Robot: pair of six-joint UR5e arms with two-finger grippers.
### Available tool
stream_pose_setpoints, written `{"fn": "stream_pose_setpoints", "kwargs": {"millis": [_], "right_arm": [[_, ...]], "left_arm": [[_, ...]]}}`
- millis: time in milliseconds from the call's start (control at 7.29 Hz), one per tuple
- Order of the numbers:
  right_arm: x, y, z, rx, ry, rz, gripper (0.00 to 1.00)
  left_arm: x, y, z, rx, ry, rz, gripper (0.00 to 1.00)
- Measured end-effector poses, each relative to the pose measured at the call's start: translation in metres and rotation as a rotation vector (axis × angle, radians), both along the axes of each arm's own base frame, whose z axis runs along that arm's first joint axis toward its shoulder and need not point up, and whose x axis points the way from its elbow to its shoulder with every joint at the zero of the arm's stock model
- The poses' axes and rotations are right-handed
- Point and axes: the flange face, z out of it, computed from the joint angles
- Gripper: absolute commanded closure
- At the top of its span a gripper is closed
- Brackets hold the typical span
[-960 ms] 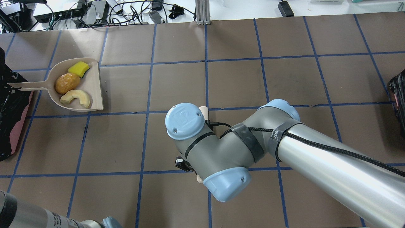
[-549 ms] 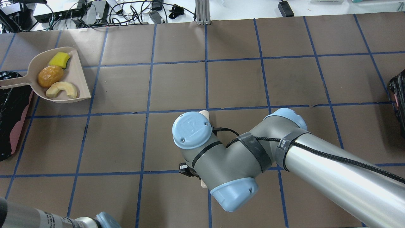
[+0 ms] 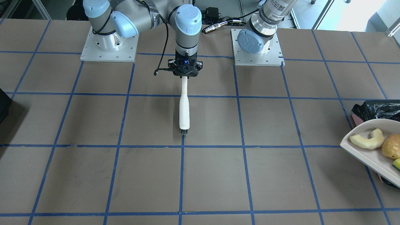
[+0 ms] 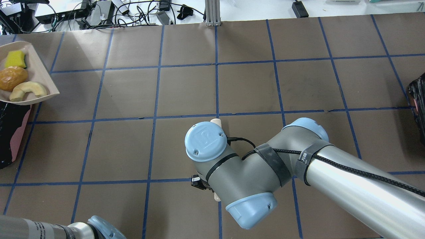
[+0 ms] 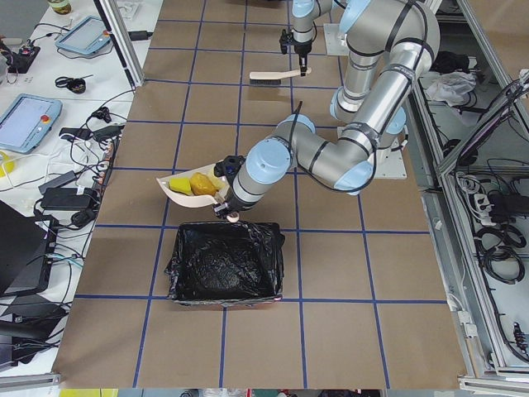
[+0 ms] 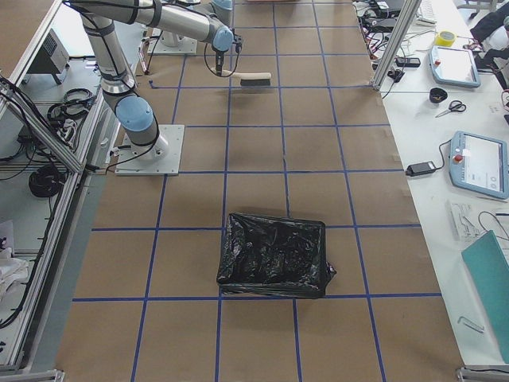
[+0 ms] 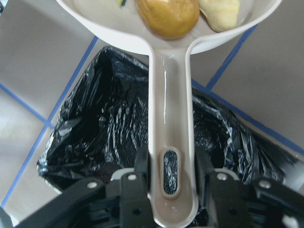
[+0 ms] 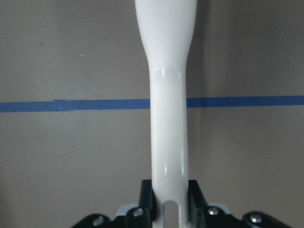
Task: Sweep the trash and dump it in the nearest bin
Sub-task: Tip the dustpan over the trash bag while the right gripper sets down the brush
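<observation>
At the far left of the overhead view, the bin (image 4: 8, 132) is seen at the table's edge, lined with crinkled black plastic. The white dustpan (image 4: 41, 71) is held raised at the bin's far rim. Its handle reaches back over the liner, and the pan itself is over the table beside the bin. The handle is clamped between the fingers (image 7: 141, 166) of the left gripper (image 7: 171, 173). All the trash is contained in the pan, not in the bin: the yellow wedge (image 4: 15, 59), the brown lump (image 4: 12, 78) and the pale crescent slice (image 4: 28, 90).

Near the middle, the brush (image 3: 184, 109) is gripped at the end of its white handle by the right gripper (image 8: 170, 197), which is closed against both sides of it. The bristles are pointed away from the robot. At the far right edge, a second black-lined bin (image 4: 418, 99) is partly seen.
</observation>
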Motion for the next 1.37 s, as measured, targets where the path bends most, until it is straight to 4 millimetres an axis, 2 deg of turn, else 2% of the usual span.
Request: {"fn": "stream_pose_setpoints", "kwargs": {"millis": [274, 412, 549, 686, 823, 960, 1372], "right_arm": [[-0.001, 0.0, -0.002, 0.007, 0.004, 0.004, 1.0], [-0.001, 0.0, -0.004, 0.011, 0.006, 0.006, 0.96], [-0.001, 0.0, -0.005, 0.013, 0.008, 0.005, 0.78], [-0.001, 0.001, -0.007, 0.015, 0.009, 0.003, 0.53], [-0.001, 0.001, -0.007, 0.012, 0.008, 0.001, 0.31], [-0.001, 0.0, -0.007, 0.008, 0.005, 0.0, 0.27], [-0.001, 0.0, -0.007, 0.003, 0.004, 0.001, 0.27]], "left_arm": [[0.05, 0.04, 0.04, -0.019, -0.024, 0.082, 1.0], [0.071, 0.056, 0.051, -0.023, -0.036, 0.114, 1.0], [0.089, 0.074, 0.056, -0.027, -0.049, 0.14, 1.0], [0.103, 0.088, 0.059, -0.032, -0.068, 0.152, 1.0], [0.116, 0.094, 0.06, -0.041, -0.105, 0.149, 1.0], [0.127, 0.095, 0.057, -0.052, -0.149, 0.132, 1.0], [0.147, 0.089, 0.037, -0.06, -0.279, 0.064, 1.0]]}}
